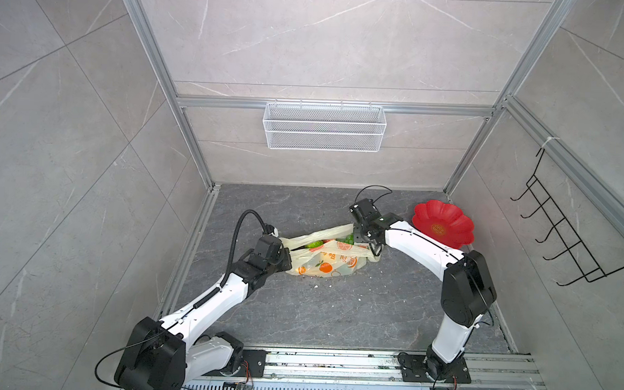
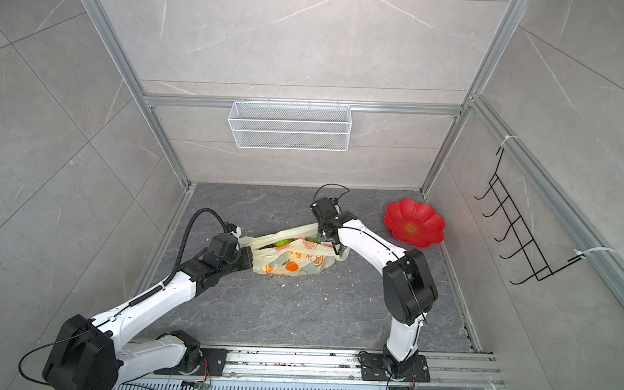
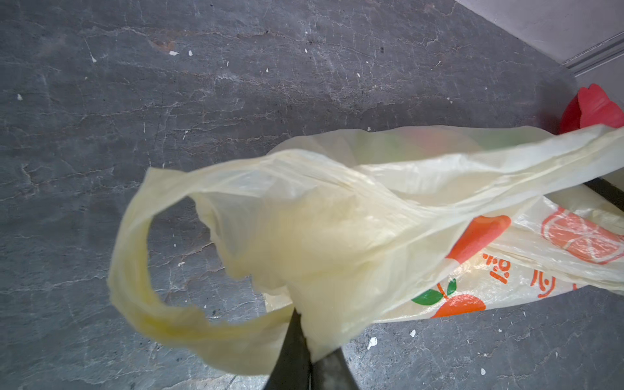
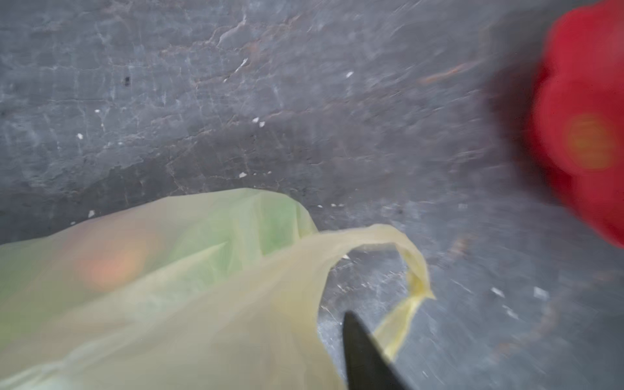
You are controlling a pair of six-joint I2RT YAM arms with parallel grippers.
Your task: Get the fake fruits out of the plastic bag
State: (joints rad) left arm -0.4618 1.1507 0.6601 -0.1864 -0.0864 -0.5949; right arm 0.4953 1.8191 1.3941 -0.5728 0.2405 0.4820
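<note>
Thin translucent plastic bag (image 1: 322,266); smooth red plate (image 1: 445,215); matt stone-look tabletop (image 1: 335,311)

The plastic bag (image 1: 331,264) is hiding most of the fake fruits (image 1: 315,244), only green and orange-red scraps peeking through its mouth in both top views. Motion blur is smearing the right wrist view, turning the red plate (image 4: 587,135) and the shapes under the film into soft blobs. The bag is covering all but one finger (image 4: 363,358) of the right gripper (image 1: 373,250), leaving its jaws unreadable
</note>
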